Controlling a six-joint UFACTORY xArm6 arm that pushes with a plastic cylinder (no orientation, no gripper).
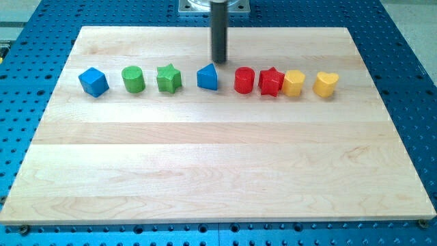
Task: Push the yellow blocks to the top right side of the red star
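The red star (271, 82) lies in a row of blocks across the upper part of the wooden board (218, 164). A yellow hexagonal block (293, 83) touches the star's right side. A yellow heart-shaped block (326, 84) lies a little further right, apart from it. My tip (218, 61) is on the board just above the blue triangular block (208, 78), well to the left of the red star and both yellow blocks.
Left of the star stand a red cylinder (244, 80), then the blue triangle, a green star (168, 78), a green cylinder (133, 79) and a blue cube (93, 82). The board rests on a blue perforated table (410, 68).
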